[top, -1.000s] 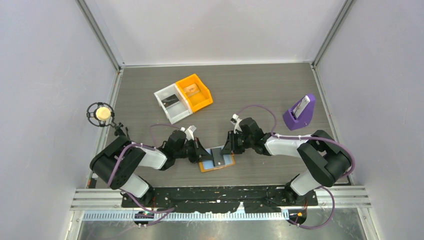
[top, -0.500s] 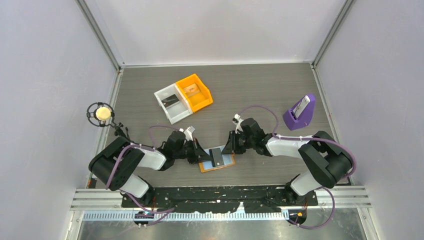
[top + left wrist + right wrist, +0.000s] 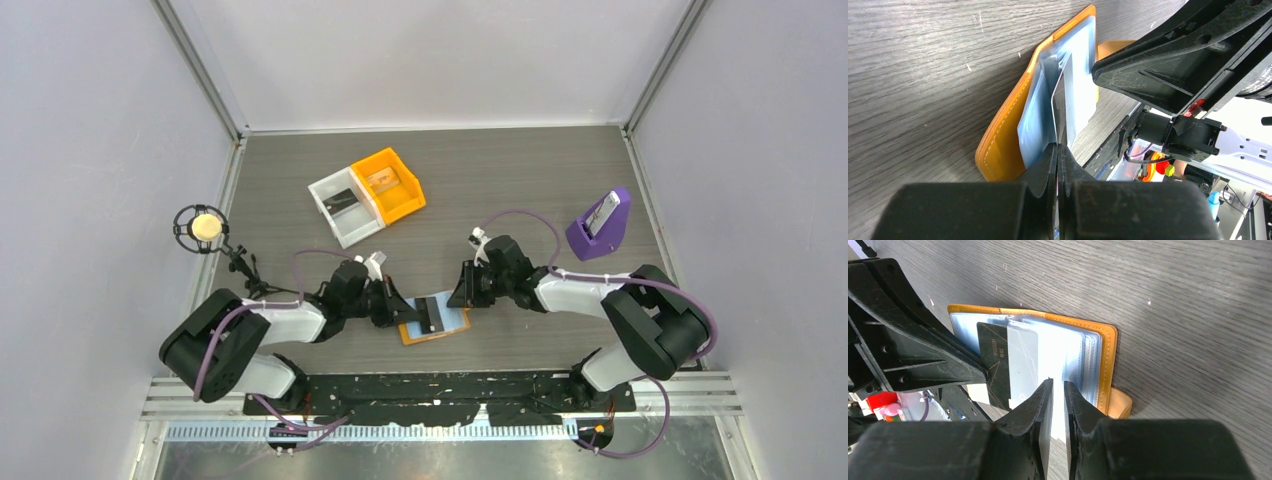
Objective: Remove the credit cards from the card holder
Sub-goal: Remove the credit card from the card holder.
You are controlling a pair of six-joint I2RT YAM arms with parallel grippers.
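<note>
The orange card holder (image 3: 452,325) lies open on the table between both arms, its light blue pockets (image 3: 1068,352) facing up. A dark credit card (image 3: 993,360) sticks partway out of a pocket toward the left. My left gripper (image 3: 1058,149) is shut on that card's edge; in the left wrist view the card (image 3: 1060,112) appears edge-on. My right gripper (image 3: 1057,384) has its tips on the holder's right-hand pockets, the jaws a narrow gap apart with nothing seen pinched between them. From above, the left gripper (image 3: 403,308) and right gripper (image 3: 461,296) flank the holder.
A white bin (image 3: 340,210) with a dark card in it and an orange bin (image 3: 390,185) stand side by side behind the holder. A purple wedge stand (image 3: 598,225) sits at the right. A yellow ball in a black ring (image 3: 205,226) hangs at the left edge.
My left arm has drawn back slightly to the left, and the dark card has slid a little further out with it. The right arm has barely moved.
</note>
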